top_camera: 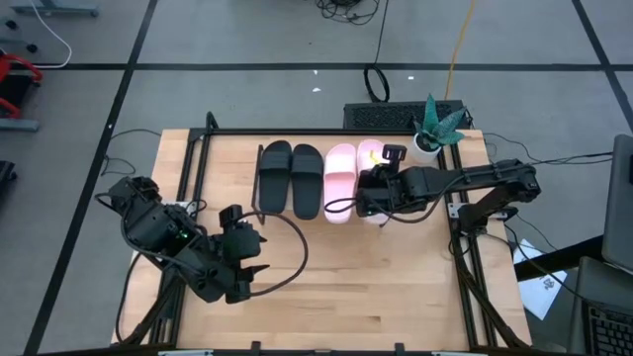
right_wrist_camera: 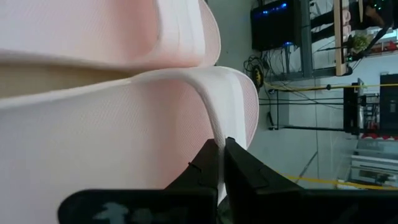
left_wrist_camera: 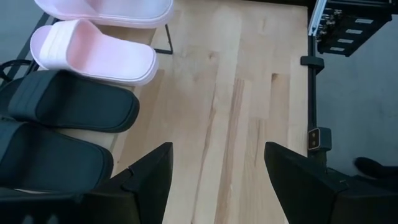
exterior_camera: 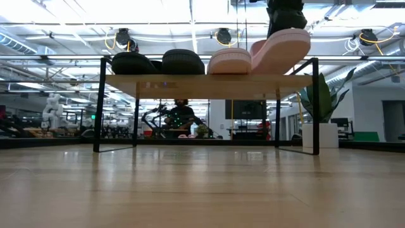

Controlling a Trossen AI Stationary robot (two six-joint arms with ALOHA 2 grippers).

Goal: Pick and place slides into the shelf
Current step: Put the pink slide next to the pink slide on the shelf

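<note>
The shelf (exterior_camera: 190, 79) stands at the table's far side. On its plank top lie two black slides (top_camera: 275, 176) (top_camera: 308, 180) and a pink slide (top_camera: 339, 168), soles down. A second pink slide (exterior_camera: 281, 49) sits at the shelf's right end, with my right gripper (right_wrist_camera: 220, 163) shut on it and coming from the table's right side. My left gripper (left_wrist_camera: 217, 180) hovers open over bare table at the near left (top_camera: 242, 262), its fingers around nothing. My right gripper pinches a thin raised edge of the pink slide (right_wrist_camera: 217, 134), by its strap, between its two fingertips. The fingers slant down from the table's right side. The slide is tilted, its right side raised, its lower left part (exterior_camera: 254, 63) by the other pink slide on the shelf top.
A potted plant in a white pot (top_camera: 427, 143) stands at the table's far right corner, just beyond the shelf's right end. Cables trail from both arms across the table. Bare wood (top_camera: 346, 277) lies between the shelf and the near edge.
</note>
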